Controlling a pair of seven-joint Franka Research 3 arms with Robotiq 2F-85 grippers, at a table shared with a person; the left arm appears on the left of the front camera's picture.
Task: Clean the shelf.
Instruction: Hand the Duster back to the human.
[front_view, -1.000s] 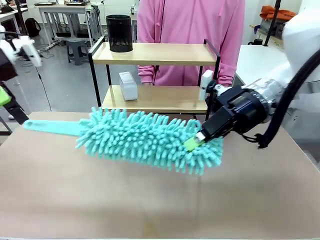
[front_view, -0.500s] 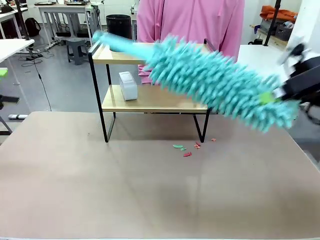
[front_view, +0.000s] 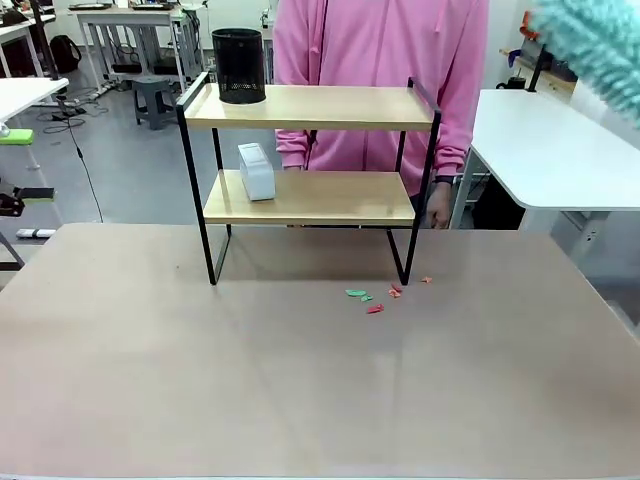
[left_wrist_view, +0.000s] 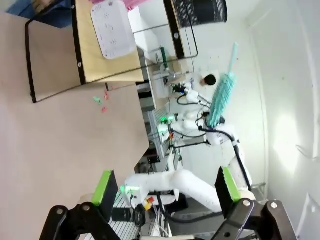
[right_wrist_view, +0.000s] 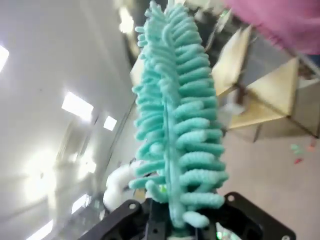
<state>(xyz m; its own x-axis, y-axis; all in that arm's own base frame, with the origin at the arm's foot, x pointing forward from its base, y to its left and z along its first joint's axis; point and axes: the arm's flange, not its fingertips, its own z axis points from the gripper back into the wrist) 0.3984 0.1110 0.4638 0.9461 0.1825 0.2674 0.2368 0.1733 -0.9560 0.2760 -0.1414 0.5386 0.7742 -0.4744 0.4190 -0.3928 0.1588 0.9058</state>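
Observation:
The shelf (front_view: 310, 198) stands at the table's far middle, two light wood boards in a black frame. My right gripper (right_wrist_view: 175, 222) is shut on the fluffy end of a teal duster (right_wrist_view: 177, 135), held nearly level and high. The duster's blurred tip (front_view: 592, 42) shows in the front view's top right corner, well clear of the shelf. In the left wrist view my left gripper (left_wrist_view: 166, 187) is open and holds nothing, with the shelf (left_wrist_view: 102, 60) at the top left and the duster (left_wrist_view: 220, 100) raised on the other arm. Small red and green scraps (front_view: 375, 295) lie on the table by the shelf's front right leg.
A black mesh cup (front_view: 239, 66) stands on the top board's left end. A white box (front_view: 256, 171) sits on the lower board. A person in a pink top (front_view: 380, 60) stands behind the shelf, one hand (front_view: 437, 213) beside its right leg. A white table (front_view: 545, 150) is at right.
My right arm swung the duster up off the table and away to the upper right. The scraps by the shelf's right leg came into sight.

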